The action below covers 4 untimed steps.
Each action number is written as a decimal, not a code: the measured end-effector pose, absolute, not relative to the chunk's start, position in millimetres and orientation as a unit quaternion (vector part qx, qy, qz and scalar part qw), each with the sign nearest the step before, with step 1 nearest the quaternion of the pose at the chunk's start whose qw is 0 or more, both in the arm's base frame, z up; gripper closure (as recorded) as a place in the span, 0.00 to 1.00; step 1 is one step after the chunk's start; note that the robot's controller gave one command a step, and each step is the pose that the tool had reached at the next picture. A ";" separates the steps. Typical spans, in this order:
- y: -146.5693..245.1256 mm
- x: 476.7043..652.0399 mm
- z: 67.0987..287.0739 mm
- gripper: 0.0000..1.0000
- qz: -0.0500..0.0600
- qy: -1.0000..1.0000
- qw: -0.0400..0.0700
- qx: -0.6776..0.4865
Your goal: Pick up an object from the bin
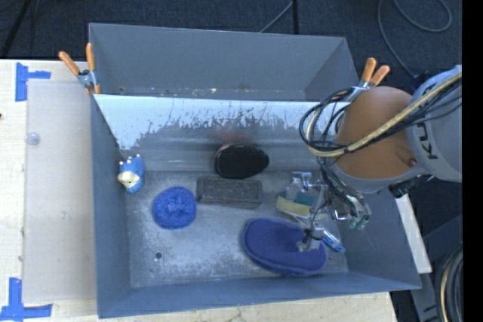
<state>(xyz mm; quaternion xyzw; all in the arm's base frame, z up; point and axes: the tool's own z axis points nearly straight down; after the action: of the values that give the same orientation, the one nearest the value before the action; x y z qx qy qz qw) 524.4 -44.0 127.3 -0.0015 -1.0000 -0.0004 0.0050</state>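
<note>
My gripper hangs low in the bin's right front part, right over the upper right rim of a dark blue slipper-shaped soft thing that lies by the front wall. A small beige and teal block lies just left of the gripper, partly hidden by it. A dark grey rectangular sponge rests to the left of that, near the bin's middle.
A black oval thing sits behind the sponge near the back wall. A blue fuzzy ball lies left of centre, and a small blue and white toy at the left wall. The arm with its orange cover and cables fills the right side.
</note>
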 end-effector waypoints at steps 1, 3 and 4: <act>-43.7 526.2 131.8 0.00 0.000 -1.000 0.001 -0.001; -81.3 567.9 70.6 0.00 -0.001 -0.995 0.002 -0.103; -81.7 565.5 71.3 0.00 -0.001 -0.993 0.000 -0.114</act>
<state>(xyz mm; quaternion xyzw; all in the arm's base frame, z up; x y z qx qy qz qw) 565.5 -81.7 71.3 -0.1142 -0.9935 -0.0010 0.0003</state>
